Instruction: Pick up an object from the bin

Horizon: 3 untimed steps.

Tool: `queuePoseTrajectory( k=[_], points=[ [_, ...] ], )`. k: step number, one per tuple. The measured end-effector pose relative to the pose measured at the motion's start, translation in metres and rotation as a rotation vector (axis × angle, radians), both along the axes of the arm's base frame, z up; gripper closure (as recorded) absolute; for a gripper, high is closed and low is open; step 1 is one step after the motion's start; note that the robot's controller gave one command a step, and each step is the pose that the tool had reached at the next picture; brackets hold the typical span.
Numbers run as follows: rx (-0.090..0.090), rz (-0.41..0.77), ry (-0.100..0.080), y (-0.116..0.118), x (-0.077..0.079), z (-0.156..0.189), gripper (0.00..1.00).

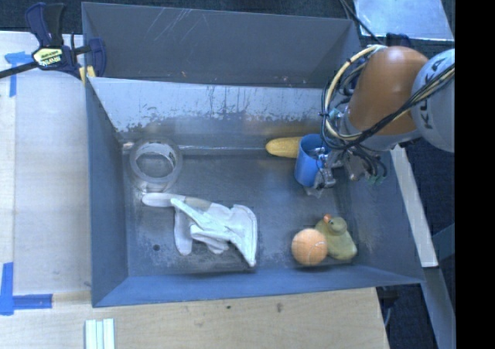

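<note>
Nearest, an orange ball touches a yellow-green duck by the bin's front wall, and beyond them my tool hangs just beside a blue cup, open or closed I cannot tell, with a yellow piece behind.

the grey metal bin is showing a matt finish, its wall at 12 o'clock looking scratched and streaked, its floor looking scuffed. at 9 o'clock a roll of clear tape is glinting like smooth see-through plastic. at 7 o'clock a white glove is lying limp, looking like soft matt cloth. at 5 o'clock an orange ball is looking matt, and the yellow-green duck just beside it is looking like smooth rubber or plastic. at 3 o'clock a blue cup is showing smooth, faintly shiny plastic. the arm's orange cover is shining glossy.
</note>
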<state>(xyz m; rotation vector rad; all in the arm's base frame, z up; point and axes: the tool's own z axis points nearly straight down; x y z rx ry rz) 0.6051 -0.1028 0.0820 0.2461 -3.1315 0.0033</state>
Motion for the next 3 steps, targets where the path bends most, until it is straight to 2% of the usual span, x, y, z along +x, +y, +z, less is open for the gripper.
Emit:
queuePoseTrajectory(
  k=[1,2,3],
  points=[
    [0.000,0.000,0.000,0.000,0.000,0.000,1.00],
    [0.000,0.069,-0.003,-0.010,0.012,0.107,1.00],
    [0.000,0.069,-0.003,-0.010,0.012,0.107,1.00]
  ],
)
